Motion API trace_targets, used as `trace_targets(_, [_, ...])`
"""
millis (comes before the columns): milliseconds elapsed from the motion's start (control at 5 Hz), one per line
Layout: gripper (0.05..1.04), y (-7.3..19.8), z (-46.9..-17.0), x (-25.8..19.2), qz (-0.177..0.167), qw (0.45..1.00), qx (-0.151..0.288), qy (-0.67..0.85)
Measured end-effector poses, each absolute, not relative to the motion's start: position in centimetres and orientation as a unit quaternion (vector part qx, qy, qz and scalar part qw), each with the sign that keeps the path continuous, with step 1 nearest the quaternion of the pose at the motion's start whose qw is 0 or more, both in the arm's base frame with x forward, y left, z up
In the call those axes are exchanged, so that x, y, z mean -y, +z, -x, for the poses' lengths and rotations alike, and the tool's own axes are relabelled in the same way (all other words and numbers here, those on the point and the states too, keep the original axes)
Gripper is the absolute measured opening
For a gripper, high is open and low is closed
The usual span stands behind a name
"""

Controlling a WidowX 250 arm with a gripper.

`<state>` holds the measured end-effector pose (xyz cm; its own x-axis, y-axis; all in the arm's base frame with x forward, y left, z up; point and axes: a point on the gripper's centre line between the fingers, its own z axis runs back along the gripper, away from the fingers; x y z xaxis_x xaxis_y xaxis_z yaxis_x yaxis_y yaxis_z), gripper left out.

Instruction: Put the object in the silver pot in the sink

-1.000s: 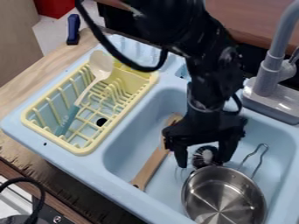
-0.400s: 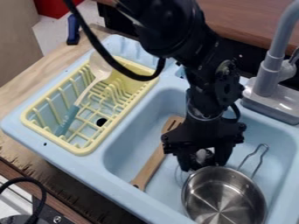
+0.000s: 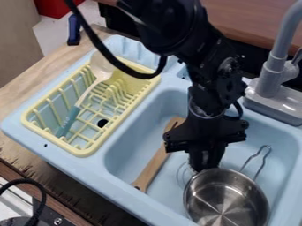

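The object shows only as a small pale patch between the fingers of the gripper, right of the frame's centre; its full shape is hidden. In the left part of the frame, a yellow dish rack holds a spoon with a teal handle, lying at a slant. Right of it, in the light blue sink, a wooden spatula lies slantwise, its handle end toward the bottom. Next comes the gripper, pointing down, its fingers drawn in and clamped on the object, at the upper-left rim of the silver pot at lower right; whether they touch the rim I cannot tell. A grey faucet stands at upper right.
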<state>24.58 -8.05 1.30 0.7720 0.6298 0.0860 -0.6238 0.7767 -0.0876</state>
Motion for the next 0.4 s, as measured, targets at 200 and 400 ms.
trace_targets(200, [0.193,1.5,-24.6,7.7,0.027,0.939,0.055,0.339])
trace_targets(400, [0.19,2.6,-24.5,7.1,0.024,0.935,0.058,0.35])
